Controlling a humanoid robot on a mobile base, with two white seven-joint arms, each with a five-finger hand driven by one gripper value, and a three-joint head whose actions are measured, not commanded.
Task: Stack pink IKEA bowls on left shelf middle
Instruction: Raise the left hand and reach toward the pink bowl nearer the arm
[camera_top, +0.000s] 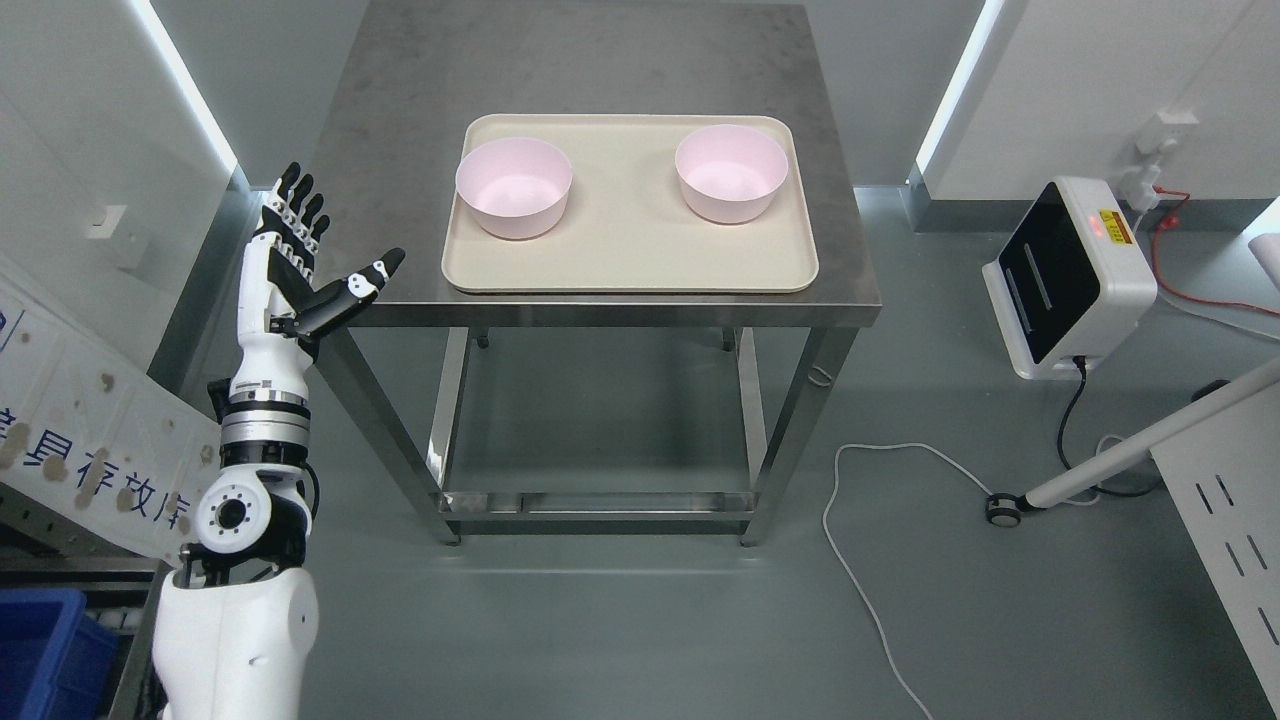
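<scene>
Two pink bowls are seen on one beige tray set on a steel table: the left bowl and the right bowl, both upright and well apart. One robot hand, the left hand, is raised beside the table's left edge, fingers spread and nothing held. One white cable is laid across the floor.

The scene is bright and evenly lit, with cool white light. Two glowing strips run along the far walls, left and right. The bench top shows a dull sheen without hard glare, and a soft shadow lies on the floor beneath it. The bowls cast faint shadows on the tray. Focus is sharp throughout; straight lines lean outward toward the edges.
</scene>
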